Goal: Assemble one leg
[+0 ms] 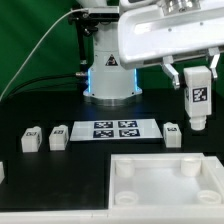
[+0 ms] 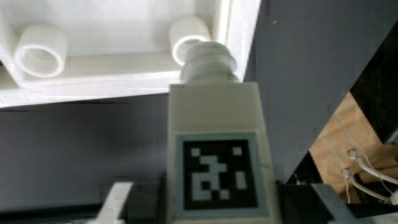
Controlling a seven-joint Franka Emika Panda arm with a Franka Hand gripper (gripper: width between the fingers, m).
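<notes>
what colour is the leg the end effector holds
The leg is white with a black-and-white marker; best in wrist view.

Parts, counted
Five legs (image 1: 58,135), with one leg (image 1: 197,98) raised at far right; one white square part (image 1: 160,159); one marker board (image 1: 112,129) bearing four tags (image 1: 126,125).

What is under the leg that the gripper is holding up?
In the wrist view the leg, held by the gripper, hangs over the edge of the white square part, near a round socket. The leg hides whatever lies directly beneath it.
</notes>
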